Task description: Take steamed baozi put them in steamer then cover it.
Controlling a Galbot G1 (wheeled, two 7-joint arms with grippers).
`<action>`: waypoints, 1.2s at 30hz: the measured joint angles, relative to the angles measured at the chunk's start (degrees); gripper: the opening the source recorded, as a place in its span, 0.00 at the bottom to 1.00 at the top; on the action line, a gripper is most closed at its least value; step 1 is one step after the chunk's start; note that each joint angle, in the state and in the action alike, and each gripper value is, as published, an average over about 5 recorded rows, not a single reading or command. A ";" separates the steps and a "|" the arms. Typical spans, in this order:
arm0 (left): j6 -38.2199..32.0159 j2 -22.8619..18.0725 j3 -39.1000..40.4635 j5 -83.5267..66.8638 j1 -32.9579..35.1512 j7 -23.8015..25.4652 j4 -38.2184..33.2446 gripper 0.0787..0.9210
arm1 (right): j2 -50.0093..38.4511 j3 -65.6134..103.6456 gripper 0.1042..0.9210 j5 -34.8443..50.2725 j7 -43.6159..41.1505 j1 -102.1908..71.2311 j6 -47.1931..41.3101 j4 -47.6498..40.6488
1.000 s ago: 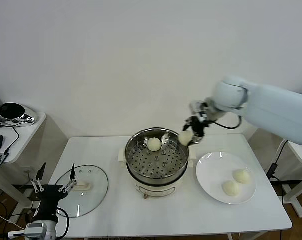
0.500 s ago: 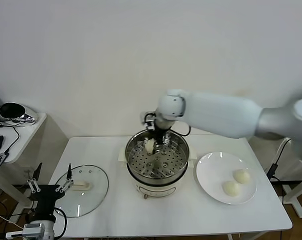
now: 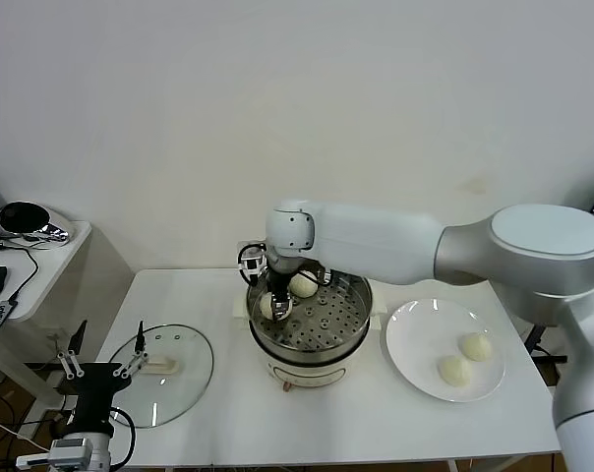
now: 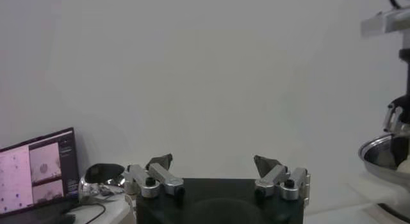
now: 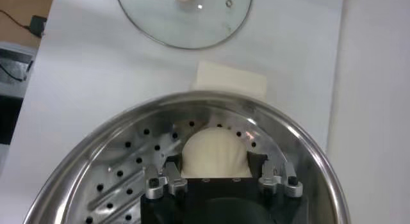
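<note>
The right tool (image 3: 273,304) reaches into the steamer (image 3: 310,317) at centre frame in the head view, pinching a steamed baozi (image 5: 215,153) just above the perforated tray near the pot's left wall; the right wrist view shows the bun squeezed between the fingers, close to the steel rim. A second baozi (image 3: 303,284) already sits at the tray's back, close beside the tool. Two more baozi (image 3: 466,358) wait on the white plate (image 3: 410,334) at lower right. The glass cover (image 3: 169,369) lies flat on the bench (image 3: 376,418) at lower left, with the left tool (image 3: 100,369) hovering beside it, fingers spread wide and empty. The risk now is placement: released this near the wall, the bun could lean on the rim or roll into its neighbour, and soft dough may stick to a finger and be dragged up as the tool withdraws, while the wrist could nudge the second bun.
</note>
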 measured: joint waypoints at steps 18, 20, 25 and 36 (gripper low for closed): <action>0.31 0.44 0.15 -0.07 -0.32 0.10 -0.68 0.88 | -5.40 0.08 0.88 -0.18 -4.45 6.07 -0.13 3.84; 0.34 0.60 0.19 -0.12 -0.35 0.12 -0.77 0.88 | -8.22 -0.75 0.88 -0.37 -5.69 8.43 0.17 6.25; 0.44 0.89 0.64 0.08 -0.21 0.23 -1.09 0.88 | -17.41 -3.18 0.88 -2.04 -8.86 13.19 1.71 12.81; 0.61 1.28 0.75 0.95 0.56 0.44 -1.09 0.88 | -40.84 -4.34 0.88 -11.54 -15.38 14.10 10.59 22.14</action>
